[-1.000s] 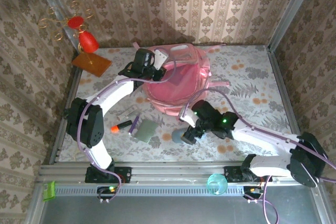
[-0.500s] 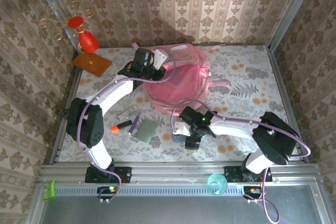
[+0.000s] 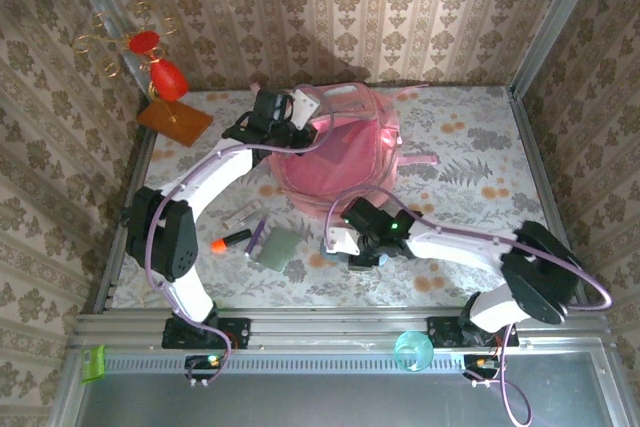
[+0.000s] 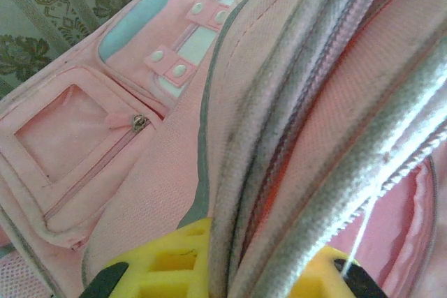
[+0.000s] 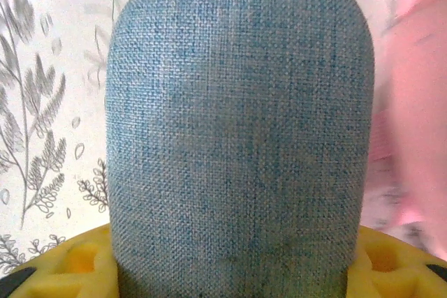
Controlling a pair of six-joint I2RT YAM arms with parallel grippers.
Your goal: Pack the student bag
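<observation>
I am clamping the left pincer on the rim of the large soft pink fabric backpack at the far middle of the bench, and pinching the rounded blue woven pouch in the right pincer, seeking a centred hold before lifting.

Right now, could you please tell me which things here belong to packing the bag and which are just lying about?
For the job: bag; likely to go in it: blue case, marker, pen, green pad.
Lying about, probably: red ornament, teal cup.
</observation>
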